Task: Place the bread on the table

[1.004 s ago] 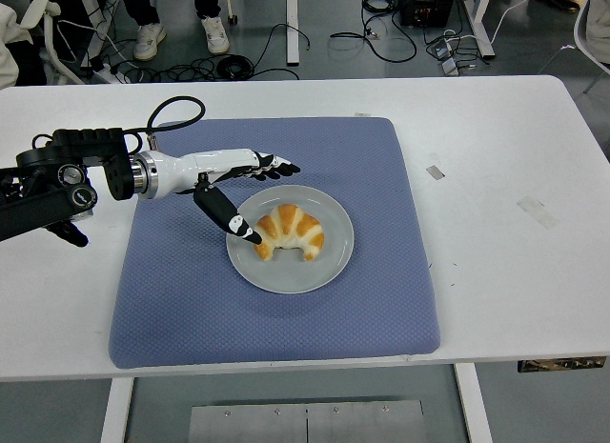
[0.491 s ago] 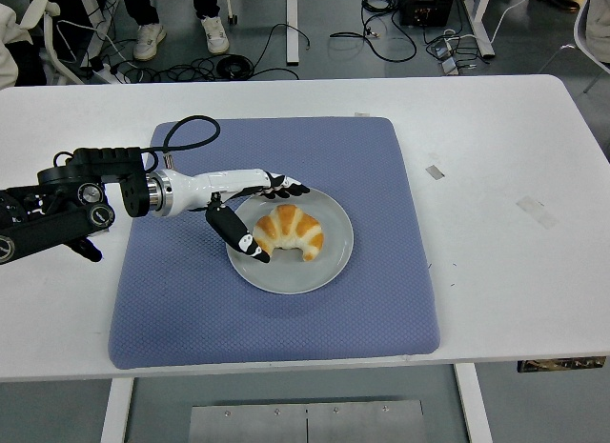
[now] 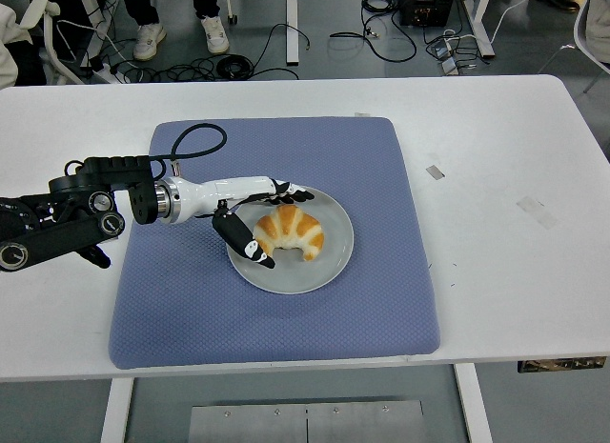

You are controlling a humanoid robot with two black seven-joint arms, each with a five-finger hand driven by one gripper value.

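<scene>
Bread: your croissant (image 3: 289,231) lies on the grey plate (image 3: 324,262), about at the plate's middle, just left of the frame's centre.
Left hand: your left hand (image 3: 257,214) reaches in from the left edge, fingers spread wide around the croissant's left end (thumb low at the plate's left rim, the others along its upper edge); it holds nothing, and you cannot tell whether it touches.
Mat: the blue mat (image 3: 191,310) lies under the plate, with bare room on every side.
Table: white table (image 3: 505,224) lies open to the right of the mat, apart from two tape scraps (image 3: 537,211).
</scene>
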